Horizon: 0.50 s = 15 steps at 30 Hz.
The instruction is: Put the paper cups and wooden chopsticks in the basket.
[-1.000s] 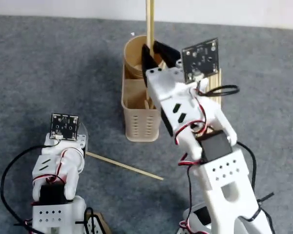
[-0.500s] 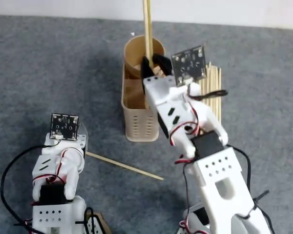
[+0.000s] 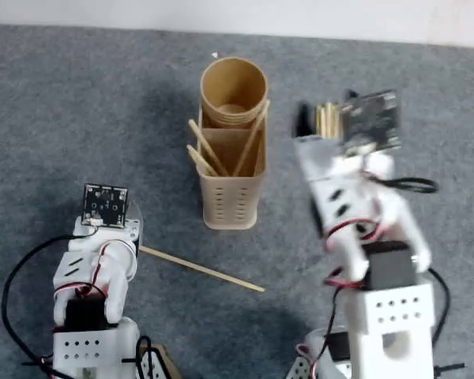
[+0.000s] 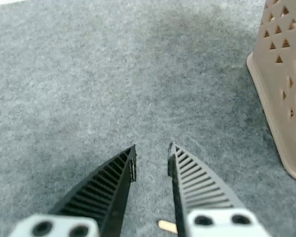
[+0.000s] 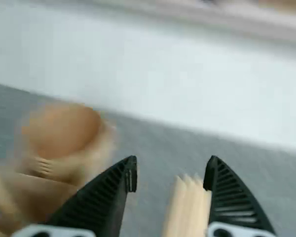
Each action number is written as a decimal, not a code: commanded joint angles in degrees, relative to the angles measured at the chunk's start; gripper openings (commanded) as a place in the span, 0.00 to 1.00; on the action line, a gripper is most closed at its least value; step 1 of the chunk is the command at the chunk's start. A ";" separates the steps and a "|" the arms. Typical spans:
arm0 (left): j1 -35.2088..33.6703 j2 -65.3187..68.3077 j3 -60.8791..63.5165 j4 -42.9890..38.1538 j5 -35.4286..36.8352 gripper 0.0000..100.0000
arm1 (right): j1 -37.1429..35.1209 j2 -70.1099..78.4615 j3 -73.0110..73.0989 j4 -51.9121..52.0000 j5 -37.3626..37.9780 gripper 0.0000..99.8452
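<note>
Where the left arm (image 3: 91,276) stood at the near left of the counter (image 3: 47,118), the left tool (image 4: 152,147) hung slightly parted and empty. A loose chopstick (image 3: 201,270) lay just beside it, long axis slanting off toward the right arm (image 3: 363,221); the left arm was plainly nearer. At centre the basket (image 3: 231,201) held the paper cups (image 3: 233,106) and several chopsticks (image 3: 205,154). Right of it, the right tool (image 5: 171,160) gaped open over the bundle of chopsticks (image 5: 187,207), empty.
</note>
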<state>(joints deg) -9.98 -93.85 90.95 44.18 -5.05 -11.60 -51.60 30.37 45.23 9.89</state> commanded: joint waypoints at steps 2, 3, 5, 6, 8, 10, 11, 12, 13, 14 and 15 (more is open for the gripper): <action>1.01 -0.13 -0.31 -1.23 -0.62 0.14 | 13.85 10.15 -3.74 5.58 4.22 0.22; 1.01 -0.13 -0.31 -1.23 -0.62 0.14 | 15.25 13.76 -3.74 5.58 5.80 0.22; 1.01 -0.13 -0.31 -1.23 -0.62 0.14 | 16.13 21.85 -3.65 5.49 8.00 0.22; 1.01 -0.13 -0.31 -1.23 -0.62 0.14 | 16.22 26.15 -3.65 5.41 9.05 0.22; 1.01 -0.22 -0.31 -1.14 -0.62 0.14 | 16.22 34.68 -4.00 4.79 11.96 0.22; 1.01 -0.22 -0.31 -1.05 -0.62 0.14 | 16.40 42.42 -4.09 1.71 14.51 0.22; 1.01 -0.22 -0.31 -1.05 -0.62 0.14 | 16.66 45.93 -4.18 -0.13 14.86 0.22; 1.01 -0.22 -0.31 -1.05 -0.62 0.14 | 17.27 49.01 -4.18 -1.71 14.77 0.22; 1.01 -0.22 -0.31 -1.05 -0.62 0.14 | 17.71 51.56 -4.18 -3.12 14.77 0.22; 1.01 -0.22 -0.31 -1.05 -0.62 0.14 | 17.89 53.85 -4.18 -4.09 14.77 0.22; 1.01 -0.22 -0.31 -1.14 -0.62 0.14 | 17.89 55.69 -4.18 -4.53 14.77 0.22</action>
<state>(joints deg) -9.71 -93.85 90.95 44.18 -5.05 5.45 -0.70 28.53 43.38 23.87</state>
